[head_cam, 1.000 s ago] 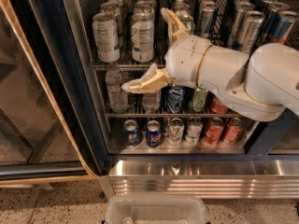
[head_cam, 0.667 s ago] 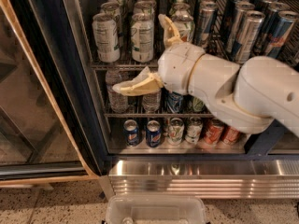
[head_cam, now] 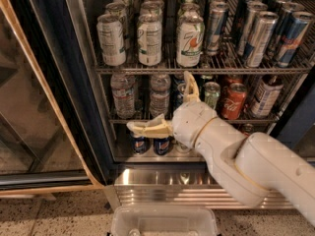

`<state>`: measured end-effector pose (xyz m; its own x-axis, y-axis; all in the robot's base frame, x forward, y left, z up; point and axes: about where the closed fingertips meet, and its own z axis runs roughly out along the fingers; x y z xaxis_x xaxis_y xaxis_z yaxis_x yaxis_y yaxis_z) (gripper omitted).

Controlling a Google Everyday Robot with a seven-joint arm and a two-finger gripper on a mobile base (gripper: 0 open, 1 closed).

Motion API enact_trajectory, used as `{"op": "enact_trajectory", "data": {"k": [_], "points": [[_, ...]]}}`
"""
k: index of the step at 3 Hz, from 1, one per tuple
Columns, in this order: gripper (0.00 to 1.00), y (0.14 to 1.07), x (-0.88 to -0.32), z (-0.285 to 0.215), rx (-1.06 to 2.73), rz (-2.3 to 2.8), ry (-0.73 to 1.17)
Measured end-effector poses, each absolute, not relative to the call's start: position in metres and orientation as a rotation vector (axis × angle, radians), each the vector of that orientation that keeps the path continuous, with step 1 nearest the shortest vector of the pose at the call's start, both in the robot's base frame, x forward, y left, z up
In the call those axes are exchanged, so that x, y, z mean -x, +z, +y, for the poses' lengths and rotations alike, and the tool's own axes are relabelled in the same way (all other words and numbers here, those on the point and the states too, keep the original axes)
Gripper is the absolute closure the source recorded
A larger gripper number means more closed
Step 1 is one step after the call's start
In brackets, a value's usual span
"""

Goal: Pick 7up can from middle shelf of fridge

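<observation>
The 7up can, white with green print, stands at the front of the middle shelf, a wire rack with a flat metal front rail. Two more white cans with green print stand to its left. My gripper is open and empty, below that shelf's rail, in front of the water bottles on the rack beneath. One finger points up toward the rail under the 7up can; the other points left. The fridge has a dark frame.
Slim blue-and-silver cans stand right of the 7up can. Red cola cans sit on the rack below, blue cans at the bottom. The glass door is open at the left. A ribbed steel base panel and a white bin are below.
My gripper has dropped from in front of the 7up cans to below the middle shelf's rail, and the arm now comes in from the lower right. The fingers have stayed spread.
</observation>
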<state>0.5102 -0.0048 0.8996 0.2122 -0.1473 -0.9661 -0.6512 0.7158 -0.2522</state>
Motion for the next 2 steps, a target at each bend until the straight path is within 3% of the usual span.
{"op": "enact_trajectory", "data": {"k": [2], "points": [[0.00, 0.9038, -0.5113, 0.0030, 0.680, 1.334, 0.431]]}}
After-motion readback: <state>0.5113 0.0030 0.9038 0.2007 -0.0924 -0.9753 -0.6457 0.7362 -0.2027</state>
